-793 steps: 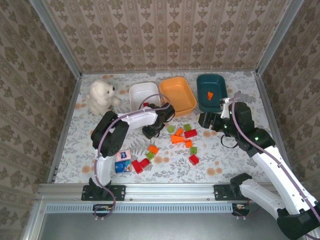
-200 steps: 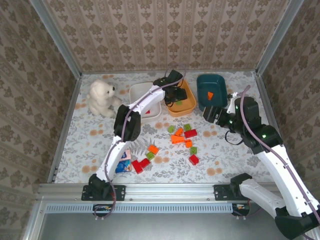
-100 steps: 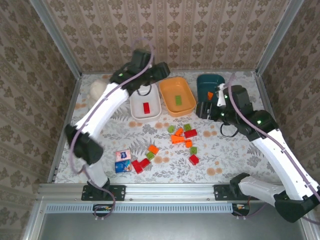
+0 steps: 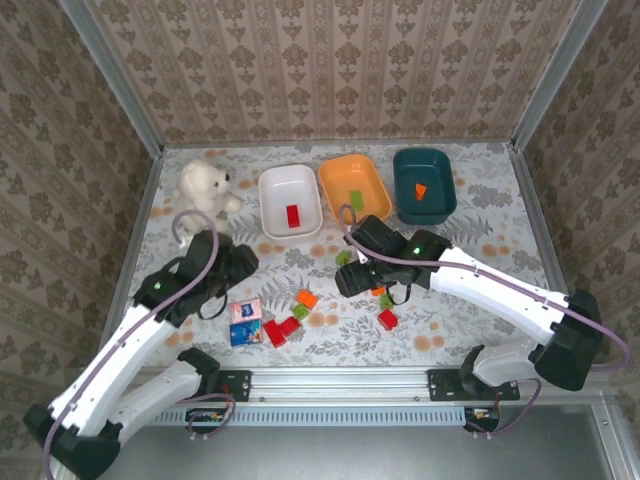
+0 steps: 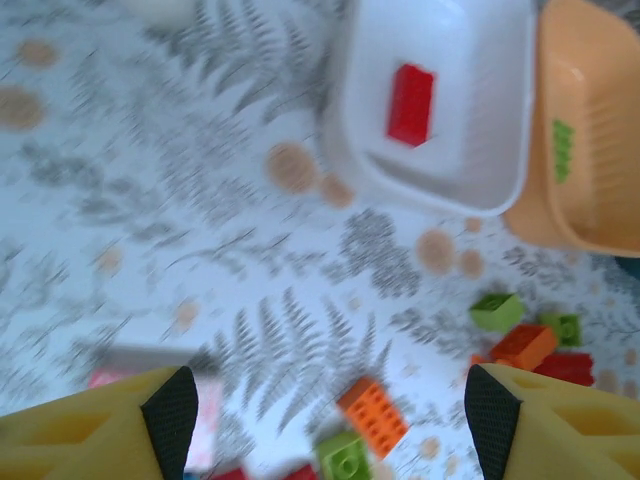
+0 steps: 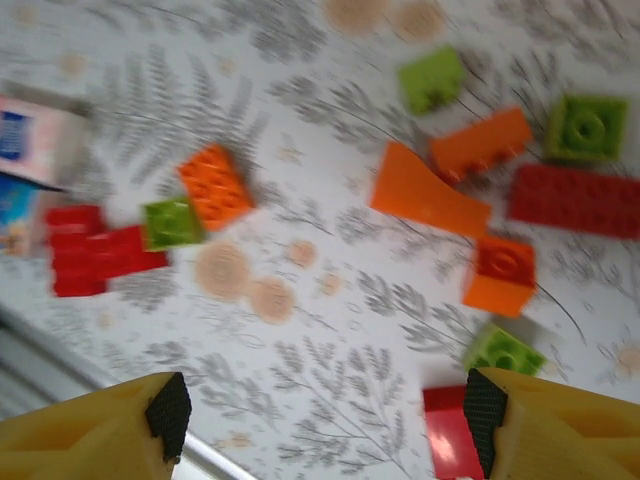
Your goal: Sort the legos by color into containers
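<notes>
Bear [image 4: 203,190]: sitting at the far left of the table [image 4: 470,320], near the white bin.
Left gripper [image 4: 236,264]: I am holding it above the table, near the printed squares. Its jaws are standing wide apart, with nothing between the black pads [image 5: 172,418].
Printed squares [image 4: 245,322]: lying flat near the front edge, with a pair of red bricks [image 4: 282,330] just beside them.
White bin [image 4: 266,200]: holding one red brick [image 4: 292,215].
Loose bricks: red, green and orange ones are lying scattered in front of the bins, among them an orange brick [image 4: 306,298] just beside a green one.
Orange bin [image 4: 335,182]: holding one green brick [image 4: 355,198].
Right gripper [image 4: 350,278]: I am hanging it over the scatter, above a loose wedge [image 6: 428,195]. Its jaws are gaping and gripping nothing.
Teal bin [image 4: 404,170]: holding one orange wedge [image 4: 421,190].
</notes>
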Available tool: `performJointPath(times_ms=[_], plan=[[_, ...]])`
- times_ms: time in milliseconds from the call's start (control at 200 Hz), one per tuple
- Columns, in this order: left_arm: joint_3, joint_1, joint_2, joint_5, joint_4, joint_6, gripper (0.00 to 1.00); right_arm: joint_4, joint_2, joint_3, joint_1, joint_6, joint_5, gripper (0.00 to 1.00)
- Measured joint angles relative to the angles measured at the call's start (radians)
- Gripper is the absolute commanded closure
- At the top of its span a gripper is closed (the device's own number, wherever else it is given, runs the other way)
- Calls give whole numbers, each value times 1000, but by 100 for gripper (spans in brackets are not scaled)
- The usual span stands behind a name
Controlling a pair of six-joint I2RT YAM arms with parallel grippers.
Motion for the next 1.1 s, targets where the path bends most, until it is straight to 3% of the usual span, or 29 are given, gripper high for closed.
performJointPath(times_ms=[195, 415, 700, 970, 1100], plan=[[-15, 0, -58, 0, -60, -31, 26, 0, 24, -111, -108, 68, -2, 17], [-15, -1, -23, 1, -50, -34, 26, 23, 212, -114, -135, 42, -29, 16], [-15, -9, 16, 10, -26, -34, 26, 90, 338, -114, -221, 1, -69, 34], [-15, -14, 50, 24, 5, -33, 26, 128, 390, -109, -224, -13, -105, 60], [-15, -14, 55, 32, 27, -29, 25, 124, 385, -103, -224, -10, -99, 65]])
